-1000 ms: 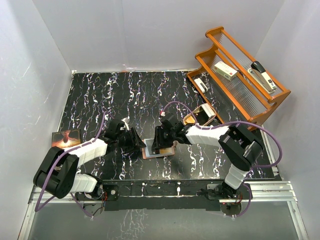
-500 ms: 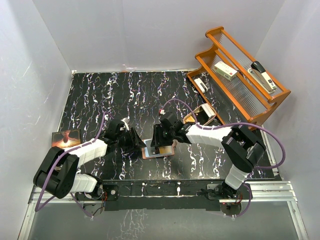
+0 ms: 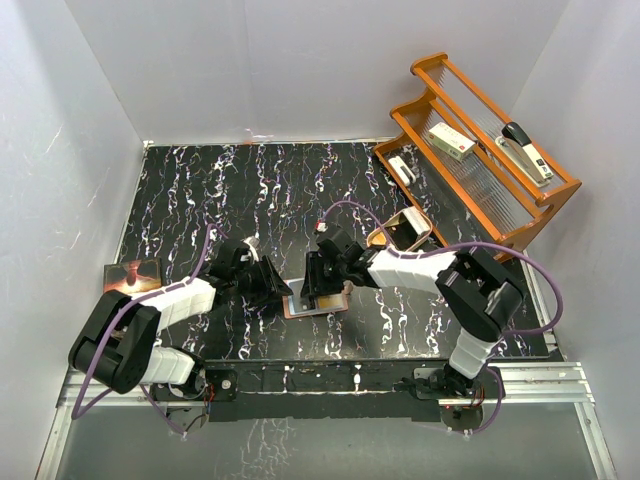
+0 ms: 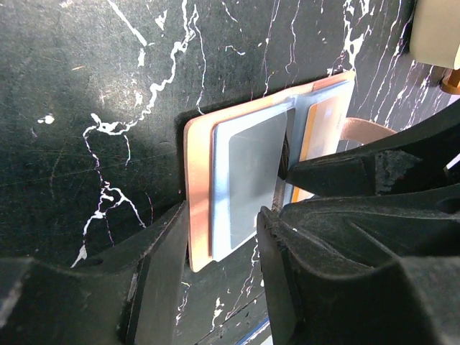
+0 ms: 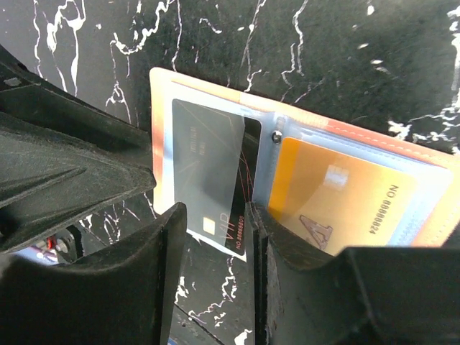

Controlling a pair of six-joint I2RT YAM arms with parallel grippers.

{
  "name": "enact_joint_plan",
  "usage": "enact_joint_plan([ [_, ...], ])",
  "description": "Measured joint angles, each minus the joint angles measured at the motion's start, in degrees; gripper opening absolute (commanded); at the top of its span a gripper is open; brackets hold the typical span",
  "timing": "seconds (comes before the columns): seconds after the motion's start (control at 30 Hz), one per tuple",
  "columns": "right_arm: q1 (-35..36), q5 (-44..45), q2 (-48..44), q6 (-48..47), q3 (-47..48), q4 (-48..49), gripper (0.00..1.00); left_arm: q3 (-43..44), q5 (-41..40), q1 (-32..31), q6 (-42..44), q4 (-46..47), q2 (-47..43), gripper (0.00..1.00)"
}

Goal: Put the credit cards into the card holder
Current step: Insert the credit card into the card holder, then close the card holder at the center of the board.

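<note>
The card holder (image 4: 194, 180) lay open and flat on the black marbled table (image 5: 359, 43), directly beneath both wrists. The left gripper (image 4: 223, 215) had its jaws parted over the holder's left flap. That flap was wider than the gap, so the fingers straddled it from above rather than closing on it.

Just ahead of the right gripper (image 5: 215, 215), the grey VIP card (image 5: 208, 165) lay skewed in the left pocket. Its left part sat under the clear plastic and its dark right-hand strip jutted out towards the holder's fold, by the right fingers. Those fingers stood apart, but the wrist view did not show whether they nipped the card's edges or only hovered over it. Beyond that gripper and to its right, the orange-gold card (image 5: 338, 194) was already seated in the other pocket.

The step in hand was seating the grey card. It would go best if the right gripper first squared the card to the pocket. It should then slide the card to the left, away from the fold and into the pocket, low and flat, while the left fingers pressed the flap down to stop the holder from skating. A tilted push risked catching the plastic lip or bowing the card.
</note>
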Motion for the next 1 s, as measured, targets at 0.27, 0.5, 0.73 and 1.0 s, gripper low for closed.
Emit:
enact_joint_plan([
  [0.27,0.74,-4.46,2.36,2.56,-0.02,4.76,0.32,0.0,0.02,0.0,-0.04,0.09,0.02,0.4],
  [0.5,1.01,-4.22,2.23,1.88,0.33,3.45,0.38,0.28,-0.13,0.0,0.35,-1.18,0.0,0.45],
  [0.73,1.11,4.22,-4.9,-3.52,2.91,-7.91,0.46,1.29,-1.51,0.0,1.2,-4.02,-0.59,0.49],
  [1.0,1.01,18.95,-9.03,-9.05,4.74,-17.94,0.54,1.62,-1.7,-0.04,1.29,-4.26,-0.52,0.5],
])
